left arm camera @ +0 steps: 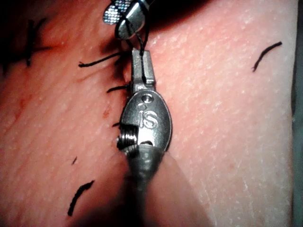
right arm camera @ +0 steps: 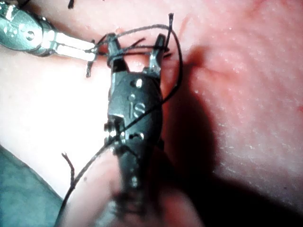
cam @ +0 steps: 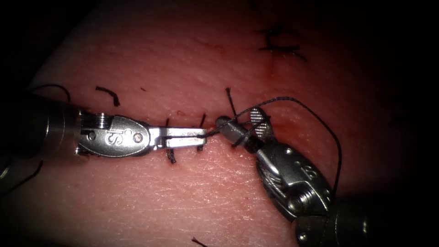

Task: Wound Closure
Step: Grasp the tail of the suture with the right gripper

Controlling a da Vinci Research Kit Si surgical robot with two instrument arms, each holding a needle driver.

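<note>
While the left tool (cam: 201, 136) lies level, jaws clamped on thread (cam: 315, 116), the right tool (cam: 244, 121) angles in, jaws spread, thread seemingly wrapped around them, above the tissue (cam: 183, 59).

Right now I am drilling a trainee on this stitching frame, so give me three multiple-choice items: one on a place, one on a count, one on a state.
1. Where is the thread wrapped?
A. round the right tool's jaws
B. round the left tool's shaft
C. round a needle

2. How many tools meet over the cut?
A. one
B. two
C. three

3. How do the right tool's jaws stand?
A. shut flat on the tissue
B. open
C. shut on a needle

Key: 1 A, loops cross those jaws in the right wrist view; 2 B, the left tool, shut on thread, meets the right; 3 B, both jaws stand spread apart.
</note>
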